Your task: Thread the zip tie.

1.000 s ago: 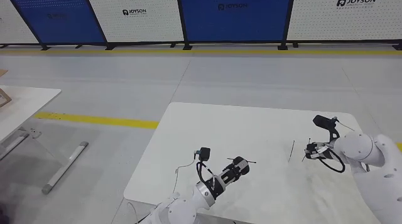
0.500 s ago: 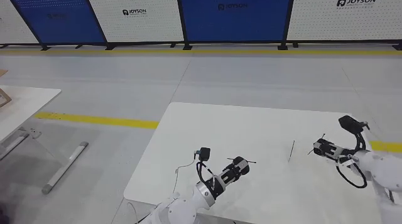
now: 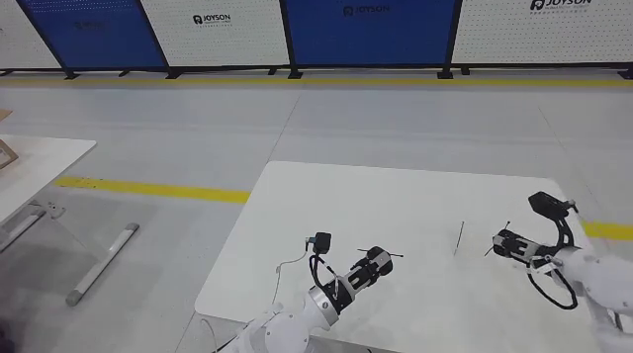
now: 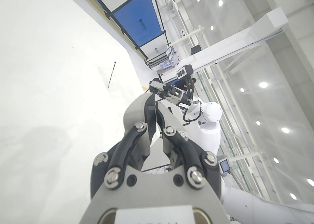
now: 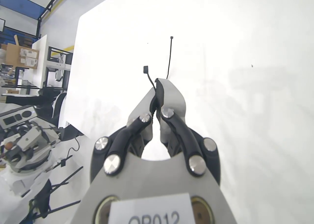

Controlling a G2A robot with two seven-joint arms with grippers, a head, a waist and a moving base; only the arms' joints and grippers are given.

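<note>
My right gripper (image 3: pixel 497 244) (image 5: pixel 156 82) hovers over the right side of the white table (image 3: pixel 346 205), shut on a black zip tie (image 5: pixel 148 74) whose square head pokes out past the fingertips. A second black zip tie (image 3: pixel 459 237) (image 5: pixel 169 55) (image 4: pixel 111 74) lies loose and straight on the table just beyond it. My left gripper (image 3: pixel 384 253) (image 4: pixel 155 98) sits near the table's front edge, shut, with a thin black zip tie (image 3: pixel 396 253) crossing its tip in the top view. In the left wrist view the right gripper (image 4: pixel 153 85) is farther off.
The table's front edge (image 3: pixel 237 308) runs close under the left arm. Bare tabletop lies toward the back. Blue and white panels (image 3: pixel 366 12) stand beyond the yellow floor line (image 3: pixel 148 189).
The right arm has swung back toward the right edge, its gripper shifting slightly right and up with the zip tie still held. The left arm and the loose tie have not moved.
</note>
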